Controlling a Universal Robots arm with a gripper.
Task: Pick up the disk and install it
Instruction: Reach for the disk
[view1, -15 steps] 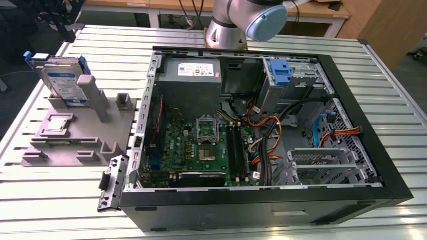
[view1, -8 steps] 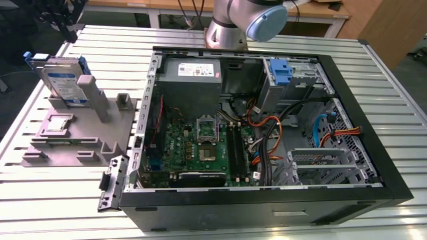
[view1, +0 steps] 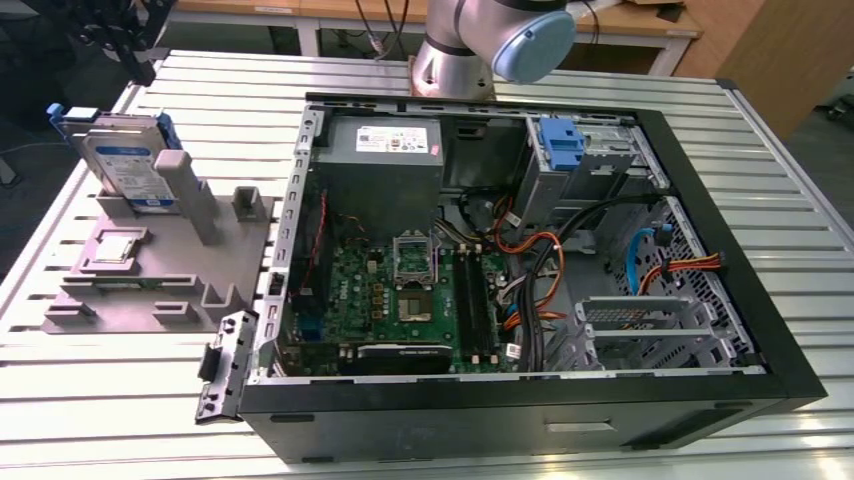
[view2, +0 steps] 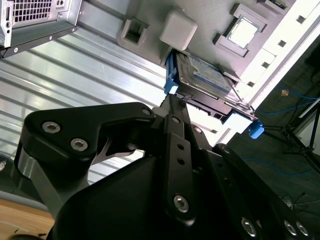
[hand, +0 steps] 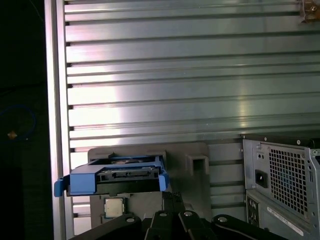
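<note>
The disk is a silver-grey drive with a white-and-blue label and blue side rails. It stands on edge in a slot of the grey fixture at the exterior view's left. My gripper hangs above and behind it, apart from it. In the second wrist view the gripper points at the disk with its fingers together and nothing between them. In the first wrist view the disk lies just beyond the gripper.
An open computer case lies on the slatted metal table, its motherboard and cables exposed. A bare blue bracket sits in the case's far drive bay. The fixture also holds a processor chip and grey posts.
</note>
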